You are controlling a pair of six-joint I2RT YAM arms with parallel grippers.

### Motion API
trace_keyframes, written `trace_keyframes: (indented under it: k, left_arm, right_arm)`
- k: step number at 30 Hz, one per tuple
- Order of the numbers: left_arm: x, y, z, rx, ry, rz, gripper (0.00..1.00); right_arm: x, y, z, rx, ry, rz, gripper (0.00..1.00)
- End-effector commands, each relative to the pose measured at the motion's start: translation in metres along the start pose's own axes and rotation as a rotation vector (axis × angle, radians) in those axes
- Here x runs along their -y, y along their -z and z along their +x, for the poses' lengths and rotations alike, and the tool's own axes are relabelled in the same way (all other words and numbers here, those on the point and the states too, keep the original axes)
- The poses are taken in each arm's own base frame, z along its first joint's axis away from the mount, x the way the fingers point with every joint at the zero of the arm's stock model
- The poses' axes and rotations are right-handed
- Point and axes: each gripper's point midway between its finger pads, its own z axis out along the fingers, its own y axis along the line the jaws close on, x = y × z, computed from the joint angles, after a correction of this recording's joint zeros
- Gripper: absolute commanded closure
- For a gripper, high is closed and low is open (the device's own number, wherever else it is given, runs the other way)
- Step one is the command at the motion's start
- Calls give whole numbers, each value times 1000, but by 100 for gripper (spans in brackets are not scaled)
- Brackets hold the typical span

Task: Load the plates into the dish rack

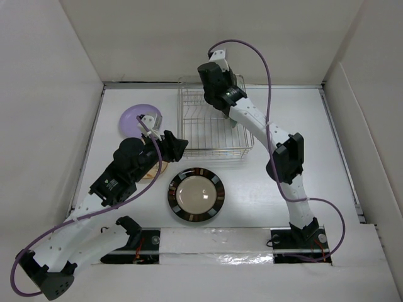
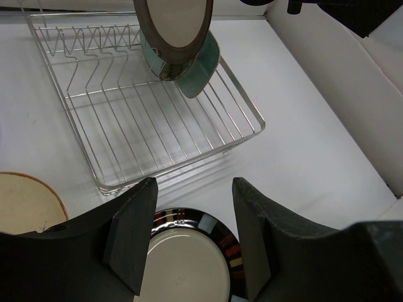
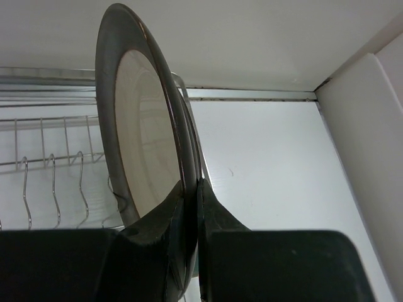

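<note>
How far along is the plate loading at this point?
Done: a green plate stands in the rack. In hand: the right gripper pinches a grey-brown plate upright over the rack. Still to go: black-rimmed plate, lavender plate and tan plate lie on the table; left gripper is open, empty.

Grey-brn plate (image 2: 173,25) upright over rack (image 2: 151,113)

Dish rack (image 1: 201,129): smooth, bright silver metal wire.
Grey-brown plate (image 3: 141,132) above dish rack: glazed ceramic with a glossy rim.
Green plate (image 2: 203,69) inside dish rack: glossy glaze.
Black-rimmed plate (image 1: 196,195) in front of dish rack: glossy and reflective.
Fingers (image 2: 132,233) of left gripper (image 2: 194,189): matt black plastic.
Table (image 2: 302,145): smooth matt white.
</note>
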Motion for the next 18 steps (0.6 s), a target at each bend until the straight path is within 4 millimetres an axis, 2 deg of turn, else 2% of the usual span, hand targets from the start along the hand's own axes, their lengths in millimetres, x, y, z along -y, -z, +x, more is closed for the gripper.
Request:
trace_keyframes:
  k: [1, 5, 9, 14, 18]
  left_arm:
    - [7, 0, -9, 38, 1, 29, 52]
    - [7, 0, -9, 37, 1, 28, 52]
    - [7, -1, -7, 32, 1, 33, 52]
    - [5, -4, -4, 24, 0, 20, 52]
    - [2, -6, -2, 17, 0, 4, 52]
  right_arm:
    - [26, 12, -37, 72, -90, 113, 100]
    - [45, 20, -47, 73, -61, 150, 100]
    - [49, 16, -34, 43, -28, 165, 100]
    - [32, 11, -20, 23, -38, 118, 100]
    - [8, 1, -8, 10, -39, 64, 100]
